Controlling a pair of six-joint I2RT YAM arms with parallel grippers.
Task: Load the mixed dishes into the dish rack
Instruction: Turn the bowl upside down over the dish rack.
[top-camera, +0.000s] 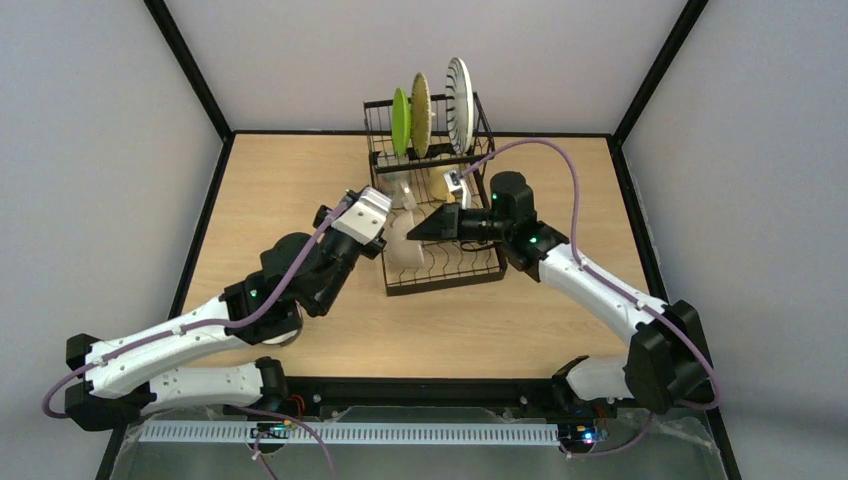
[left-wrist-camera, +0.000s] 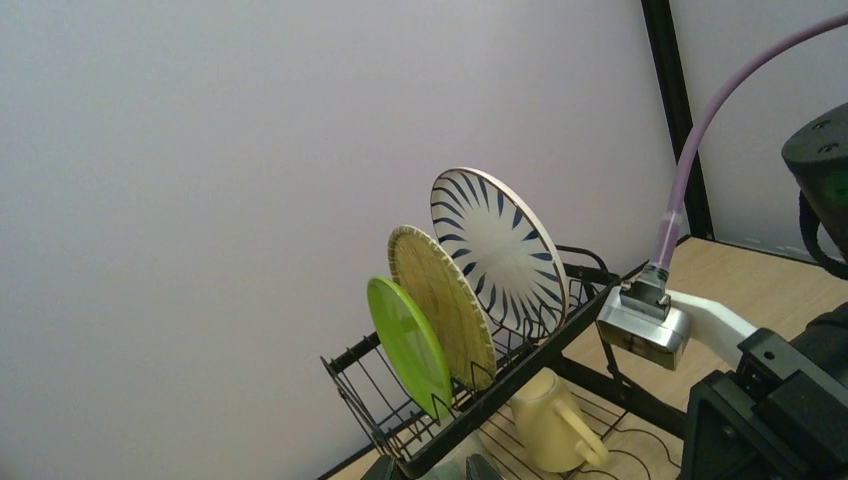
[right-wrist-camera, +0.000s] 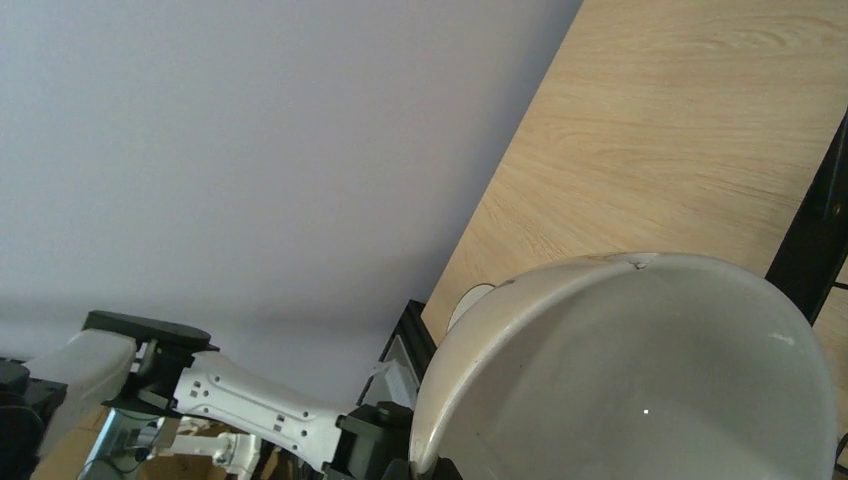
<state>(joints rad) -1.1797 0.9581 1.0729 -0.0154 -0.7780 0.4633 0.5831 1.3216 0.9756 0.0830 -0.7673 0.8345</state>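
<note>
Glossy white bowl (right-wrist-camera: 640, 370), black wire rack (top-camera: 450, 283), woven bamboo plate (left-wrist-camera: 440, 300), matt wood-grain table (top-camera: 300, 190).

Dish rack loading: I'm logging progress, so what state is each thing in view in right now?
green plate: upright in the dish rack, raised tier.
woven bamboo plate: upright beside it.
blue-striped plate: upright, same tier.
pale yellow mug: in the lower tray.
white bowl: above the lower tray, held in the right gripper.
right gripper: closed on the white bowl.
left gripper: partly open.

Bright even light, soft faint shadows, sharp focus, no glare
</note>
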